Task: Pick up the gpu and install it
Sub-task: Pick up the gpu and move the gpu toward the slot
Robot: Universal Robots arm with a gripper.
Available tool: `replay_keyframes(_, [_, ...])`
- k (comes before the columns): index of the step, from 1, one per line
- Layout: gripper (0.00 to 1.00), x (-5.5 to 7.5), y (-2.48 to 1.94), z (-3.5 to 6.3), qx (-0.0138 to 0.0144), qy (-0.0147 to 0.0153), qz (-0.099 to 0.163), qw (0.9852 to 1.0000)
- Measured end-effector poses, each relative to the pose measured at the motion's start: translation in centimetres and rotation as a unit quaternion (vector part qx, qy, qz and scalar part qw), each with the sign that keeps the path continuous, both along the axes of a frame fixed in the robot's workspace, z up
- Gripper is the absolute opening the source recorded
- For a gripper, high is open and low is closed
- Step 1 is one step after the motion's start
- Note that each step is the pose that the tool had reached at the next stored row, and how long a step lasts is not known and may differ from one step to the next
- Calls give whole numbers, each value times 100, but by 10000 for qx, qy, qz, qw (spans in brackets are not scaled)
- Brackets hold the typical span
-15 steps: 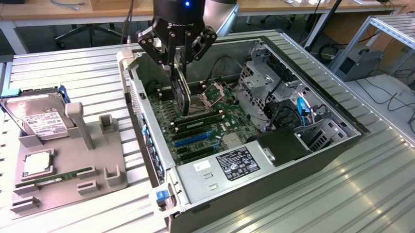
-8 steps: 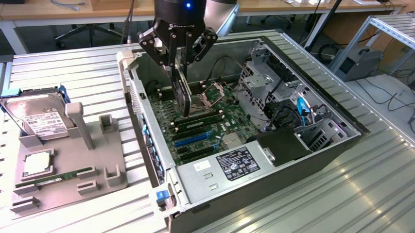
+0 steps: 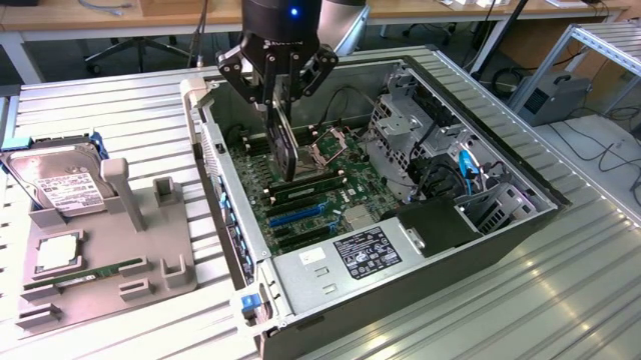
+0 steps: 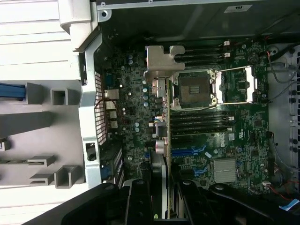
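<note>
The gpu [image 3: 284, 142] hangs on edge, a thin dark card, over the green motherboard [image 3: 331, 187] inside the open computer case [image 3: 421, 262]. My gripper [image 3: 275, 101] is shut on the card's upper edge, above the case's rear half. In the wrist view the gpu [image 4: 162, 122] appears edge-on with its silvery metal bracket [image 4: 161, 61] at the far end, and my gripper [image 4: 161, 190] clamps it from both sides. The card's lower edge is above the board, near the blue expansion slots [image 3: 296, 217]; I cannot tell whether it touches them.
On the exterior view's left stands a grey fixture [image 3: 130, 225] with a hard drive [image 3: 60, 184], a processor chip [image 3: 57, 251] and a narrow memory stick [image 3: 85, 275]. Inside the case are a metal drive cage [image 3: 406, 127], cables [image 3: 466, 169] and the power supply [image 3: 365, 251].
</note>
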State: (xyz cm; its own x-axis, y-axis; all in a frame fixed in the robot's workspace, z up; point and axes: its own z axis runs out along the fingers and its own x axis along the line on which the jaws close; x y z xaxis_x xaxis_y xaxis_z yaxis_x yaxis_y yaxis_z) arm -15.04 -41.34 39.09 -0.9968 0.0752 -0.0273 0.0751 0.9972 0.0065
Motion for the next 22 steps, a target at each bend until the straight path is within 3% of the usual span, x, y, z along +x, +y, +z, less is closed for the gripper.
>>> replay_keyframes(22, [27, 96, 0, -95, 0, 0, 0, 10000])
